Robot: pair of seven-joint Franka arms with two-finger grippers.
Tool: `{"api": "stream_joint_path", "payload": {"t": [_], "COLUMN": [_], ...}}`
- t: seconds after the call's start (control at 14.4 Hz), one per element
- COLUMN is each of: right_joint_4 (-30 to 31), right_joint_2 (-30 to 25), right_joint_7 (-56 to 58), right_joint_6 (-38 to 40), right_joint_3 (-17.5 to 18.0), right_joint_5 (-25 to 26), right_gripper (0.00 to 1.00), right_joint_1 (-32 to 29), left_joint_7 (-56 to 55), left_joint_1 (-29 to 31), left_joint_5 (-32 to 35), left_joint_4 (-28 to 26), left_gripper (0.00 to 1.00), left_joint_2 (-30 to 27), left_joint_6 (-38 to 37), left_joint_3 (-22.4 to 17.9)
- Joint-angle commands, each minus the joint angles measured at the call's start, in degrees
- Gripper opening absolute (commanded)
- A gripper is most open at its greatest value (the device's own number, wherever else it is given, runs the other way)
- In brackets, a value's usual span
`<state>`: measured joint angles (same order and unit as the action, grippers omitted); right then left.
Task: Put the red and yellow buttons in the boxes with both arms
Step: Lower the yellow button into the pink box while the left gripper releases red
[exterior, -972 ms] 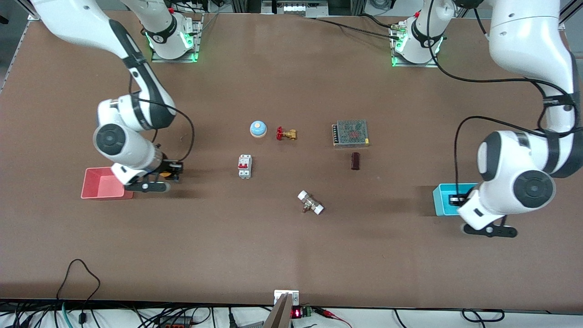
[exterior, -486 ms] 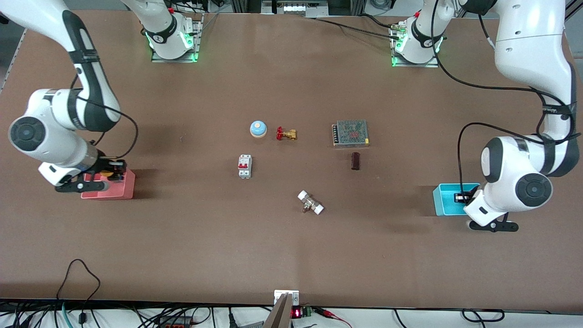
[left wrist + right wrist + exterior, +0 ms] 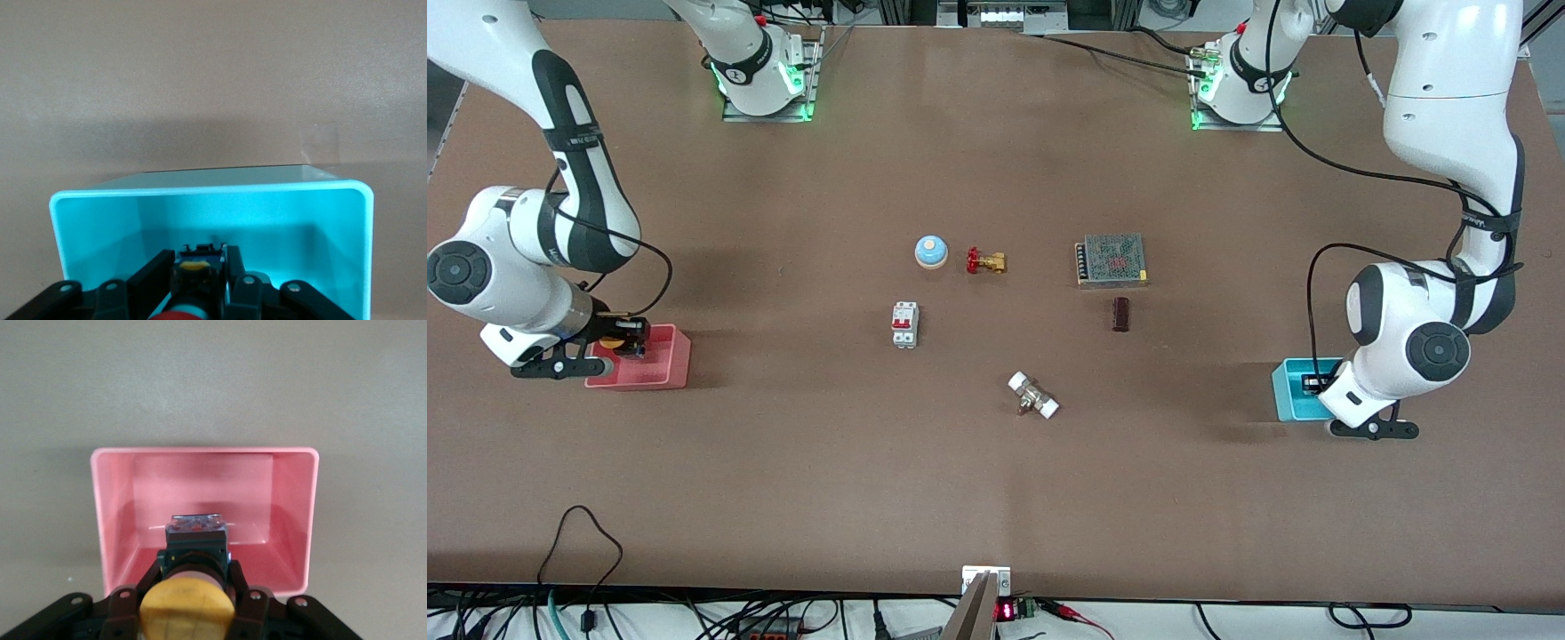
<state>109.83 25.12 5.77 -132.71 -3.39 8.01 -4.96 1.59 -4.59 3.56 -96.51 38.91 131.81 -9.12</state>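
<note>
My right gripper (image 3: 628, 343) is shut on the yellow button (image 3: 612, 340) and holds it over the pink-red box (image 3: 663, 370). In the right wrist view the yellow cap (image 3: 187, 611) and black body sit between the right gripper's (image 3: 194, 572) fingers, above the pink box's open inside (image 3: 200, 451). My left gripper (image 3: 1312, 384) is over the cyan-blue box (image 3: 1288, 396). In the left wrist view the left gripper (image 3: 197, 264) is shut on the red button (image 3: 184, 315), down inside the cyan box (image 3: 213, 191). Only the red cap's edge shows.
Mid-table lie a blue bell (image 3: 930, 252), a red-handled brass valve (image 3: 985, 260), a mesh-topped power supply (image 3: 1112, 260), a white circuit breaker (image 3: 904, 324), a dark brown block (image 3: 1120, 314) and a white-ended fitting (image 3: 1033, 395).
My right gripper has carried the yellow button toward the right arm's end of the table, from beside the pink box to over it. My left arm has shifted slightly over the cyan box.
</note>
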Motion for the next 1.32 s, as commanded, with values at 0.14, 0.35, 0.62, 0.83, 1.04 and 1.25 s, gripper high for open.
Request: {"api": "stream_joint_path", "payload": {"t": [0.14,0.35,0.62,0.83,1.04,1.25], "right_joint_4": [0.21,0.21,0.39,0.39,0.48,0.48], "right_joint_2": [2.47,3.44,3.88,4.24,4.41,4.24], "right_joint_7": [0.82,0.82,0.03,0.03,0.03,0.12], "right_joint_6": [-4.83,-5.80,-6.68,-6.77,-6.94,-7.03], "right_joint_3": [0.05,0.05,0.05,0.05,0.05,0.05], "right_joint_5": [-0.19,-0.28,-0.28,-0.28,-0.37,-0.28], "right_gripper": [0.04,0.05,0.31,0.49,0.86,1.00], "right_joint_1": [-0.49,-0.57,-0.57,-0.57,-0.57,-0.49], "left_joint_7": [0.70,0.70,0.52,0.61,-0.70,-3.96], "left_joint_1": [0.46,0.46,-0.24,-0.76,-0.85,-0.59], "left_joint_5": [0.40,0.40,0.57,-0.21,0.22,-0.30], "left_joint_4": [-0.52,0.44,4.65,12.45,24.58,27.42], "left_gripper": [1.00,1.00,1.00,1.00,1.00,1.00], "left_joint_2": [-1.38,-3.21,-9.44,-13.41,-13.59,-13.77], "left_joint_6": [-0.06,-3.03,-15.22,-27.09,-38.43,-40.57], "left_joint_3": [0.68,0.68,0.86,1.73,5.86,6.13]}}
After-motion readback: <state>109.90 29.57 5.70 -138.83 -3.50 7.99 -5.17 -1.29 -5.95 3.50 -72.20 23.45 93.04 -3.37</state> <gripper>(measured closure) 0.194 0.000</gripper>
